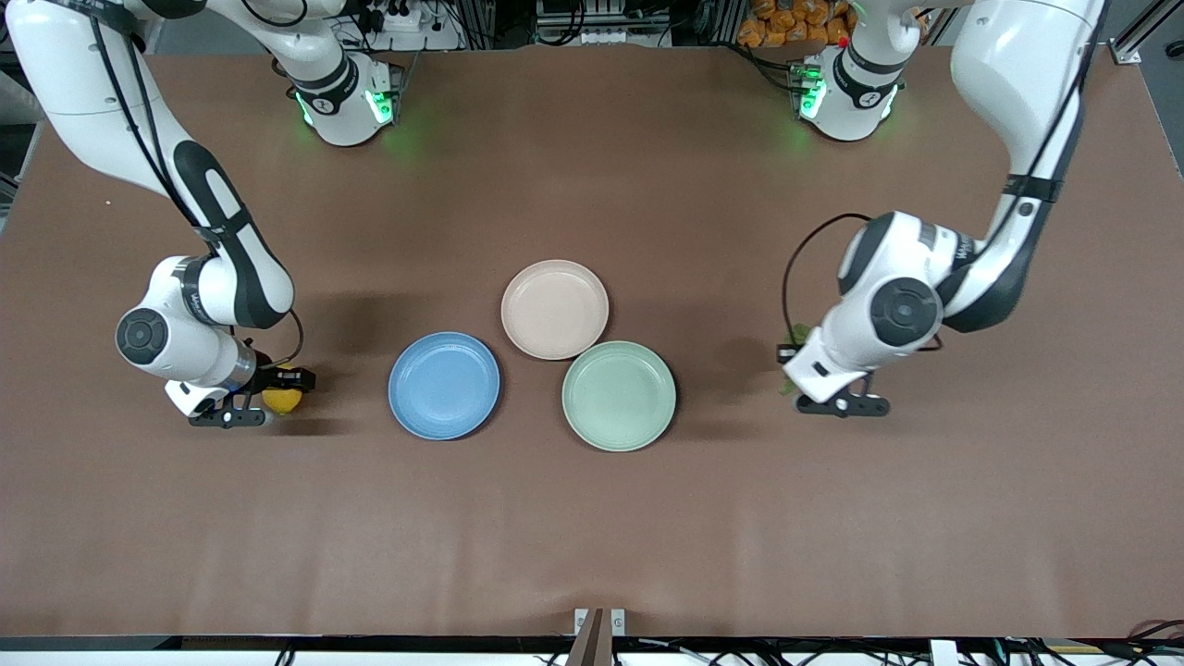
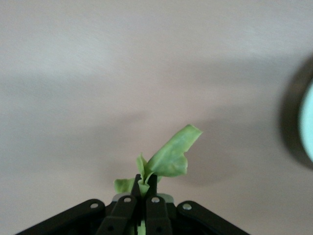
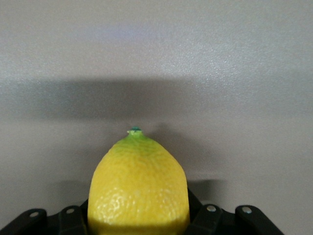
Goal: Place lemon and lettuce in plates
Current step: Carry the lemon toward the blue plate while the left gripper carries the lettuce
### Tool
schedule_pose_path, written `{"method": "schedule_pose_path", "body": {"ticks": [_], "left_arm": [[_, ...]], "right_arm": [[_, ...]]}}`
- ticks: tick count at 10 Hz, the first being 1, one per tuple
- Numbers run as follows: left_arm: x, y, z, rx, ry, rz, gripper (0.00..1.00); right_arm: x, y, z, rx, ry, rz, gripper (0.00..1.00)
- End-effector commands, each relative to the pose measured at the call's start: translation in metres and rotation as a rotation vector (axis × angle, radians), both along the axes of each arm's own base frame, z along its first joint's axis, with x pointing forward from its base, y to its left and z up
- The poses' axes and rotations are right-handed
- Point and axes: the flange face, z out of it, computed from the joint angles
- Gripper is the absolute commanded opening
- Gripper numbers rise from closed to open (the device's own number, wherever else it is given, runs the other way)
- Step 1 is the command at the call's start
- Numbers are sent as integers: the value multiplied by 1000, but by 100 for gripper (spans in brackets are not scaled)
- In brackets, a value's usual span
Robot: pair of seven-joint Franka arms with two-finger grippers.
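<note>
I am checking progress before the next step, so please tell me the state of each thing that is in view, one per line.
Small yellow oval lemon: gripped by the right gripper, low at the right arm's end of the table.
Wrinkly green lettuce leaf: pinched in the left gripper.
Round blue plate: empty.
Round beige-pink plate: empty.
Round pale mint-green plate: empty.

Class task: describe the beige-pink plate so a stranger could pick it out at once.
Start at the brown table and find the cluster of three round shallow plates at its middle. The beige-pink plate is the one farthest from the front camera, its rim meeting the pale mint-green plate. The blue plate sits apart; only colour separates them.
</note>
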Motion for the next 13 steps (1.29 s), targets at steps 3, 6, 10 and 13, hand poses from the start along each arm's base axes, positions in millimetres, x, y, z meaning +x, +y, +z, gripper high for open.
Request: {"method": "schedule_pose_path", "body": {"ticks": [3, 6, 10, 13], "left_arm": [[-46, -92, 13, 9, -2, 115, 0], [-59, -135, 6, 4, 2, 161, 0], [-83, -185, 1, -1, 4, 190, 0], [-91, -222, -14, -21, 4, 218, 0]], "right_arm": [[0, -1, 5, 14, 6, -22, 33], [14, 5, 28, 20, 70, -8, 32], [20, 38, 50, 17, 71, 6, 32], [31, 97, 67, 11, 71, 4, 32]]}}
